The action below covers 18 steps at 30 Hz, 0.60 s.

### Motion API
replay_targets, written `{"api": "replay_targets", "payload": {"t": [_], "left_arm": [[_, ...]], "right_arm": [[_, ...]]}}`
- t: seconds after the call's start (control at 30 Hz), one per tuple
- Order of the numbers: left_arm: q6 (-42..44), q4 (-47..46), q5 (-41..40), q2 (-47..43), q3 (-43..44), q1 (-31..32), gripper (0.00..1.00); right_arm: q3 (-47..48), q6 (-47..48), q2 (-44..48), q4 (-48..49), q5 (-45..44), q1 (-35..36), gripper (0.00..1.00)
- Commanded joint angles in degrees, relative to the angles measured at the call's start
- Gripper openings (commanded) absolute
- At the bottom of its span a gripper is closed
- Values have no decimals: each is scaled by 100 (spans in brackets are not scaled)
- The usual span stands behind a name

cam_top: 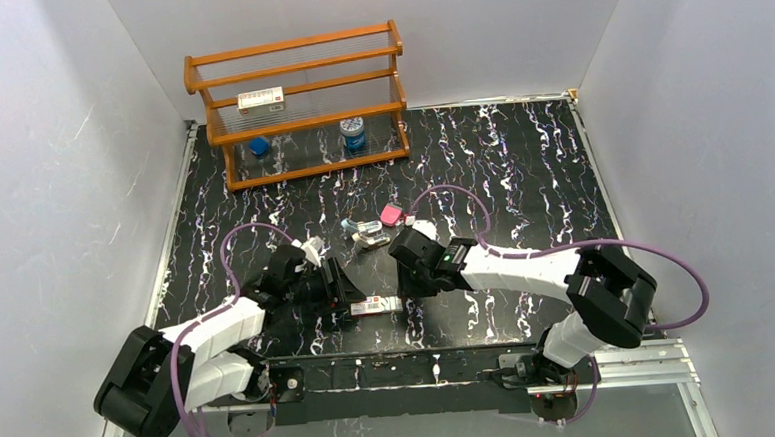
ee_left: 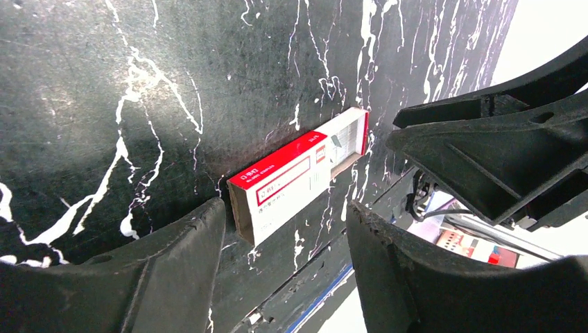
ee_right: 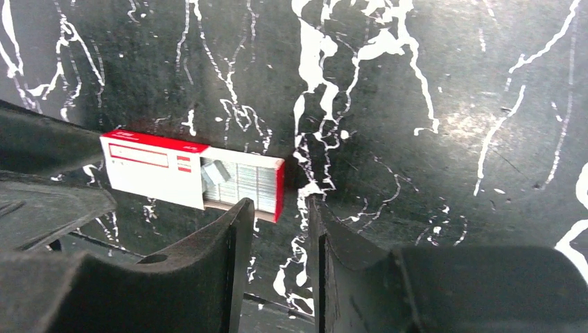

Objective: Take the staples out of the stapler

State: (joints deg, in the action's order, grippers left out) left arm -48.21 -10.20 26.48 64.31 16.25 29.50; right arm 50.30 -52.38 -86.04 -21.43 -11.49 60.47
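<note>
Left claw (ee_left: 284, 215) and right claw (ee_right: 279, 205) stand apart, empty, flanking the box (cam_top: 376, 305); stapler (cam_top: 367, 233) lies at its 12 o'clock.

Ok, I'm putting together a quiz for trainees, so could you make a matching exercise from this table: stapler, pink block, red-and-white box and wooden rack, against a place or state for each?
Things:
1 stapler
2 pink block
3 red-and-white box
4 wooden rack

Place or state:
A slid partly open, staples showing
B back left of the table
C light teal, mid-table
D just right of the stapler, slightly farther back

Pairs: 1-C, 2-D, 3-A, 4-B
</note>
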Motion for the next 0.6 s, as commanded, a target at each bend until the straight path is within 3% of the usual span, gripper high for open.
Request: {"api": "replay_targets", "payload": {"t": [0.0,0.27,0.4,0.57], "left_arm": [[151,457,-292,-191,89,30,63],[187,598,-420,-322,81,30,63],[216,621,-409,-332,113,30,63],[251,672,-343,-297,86,30,63]], "right_arm": [[-84,-90,272,-177,-367,1,45],[-278,-210,383,-59,-308,-53,49],[-342,-269,451,40,-319,-71,56],[-363,-395,451,-41,-393,-71,56]]}}
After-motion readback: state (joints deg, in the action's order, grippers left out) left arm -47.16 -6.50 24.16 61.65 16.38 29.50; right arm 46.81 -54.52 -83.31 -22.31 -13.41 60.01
